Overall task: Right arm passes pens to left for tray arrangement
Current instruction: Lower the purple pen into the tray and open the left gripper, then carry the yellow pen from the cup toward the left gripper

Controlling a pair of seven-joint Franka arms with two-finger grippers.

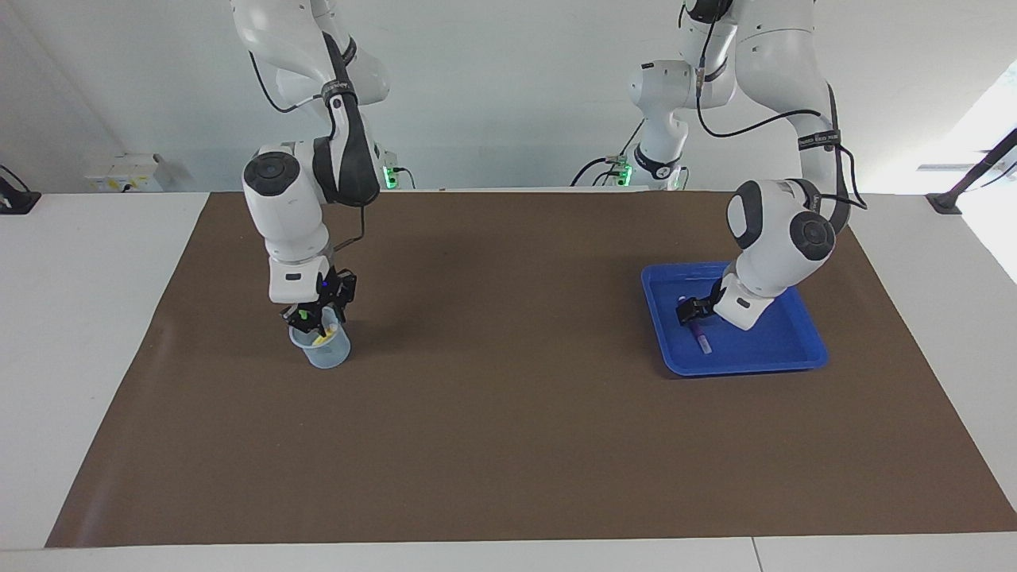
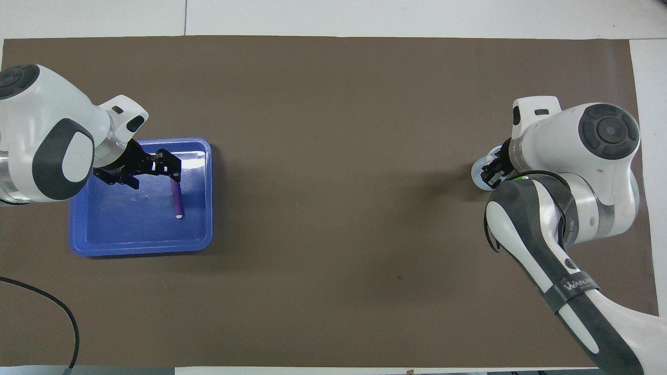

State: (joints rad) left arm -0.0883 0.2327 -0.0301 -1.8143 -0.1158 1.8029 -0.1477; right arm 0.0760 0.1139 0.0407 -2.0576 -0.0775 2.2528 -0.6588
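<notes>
The blue tray (image 1: 802, 349) lies toward the left arm's end of the table and also shows in the overhead view (image 2: 140, 245). The purple pen (image 1: 701, 337) lies flat in it (image 2: 177, 200), whitish end pointing toward the robots. My left gripper (image 1: 690, 310) is open just above the pen's farther end (image 2: 168, 165) and holds nothing. My right gripper (image 1: 311, 318) is at the mouth of the clear cup (image 1: 324, 353), at the top of the green pen (image 1: 305, 316). The yellow pen (image 1: 322, 338) leans inside the cup. In the overhead view the right wrist (image 2: 492, 172) hides most of the cup (image 2: 477, 171).
A brown mat (image 1: 508, 413) covers the table between the cup and the tray. White table edges show around it (image 2: 365, 15).
</notes>
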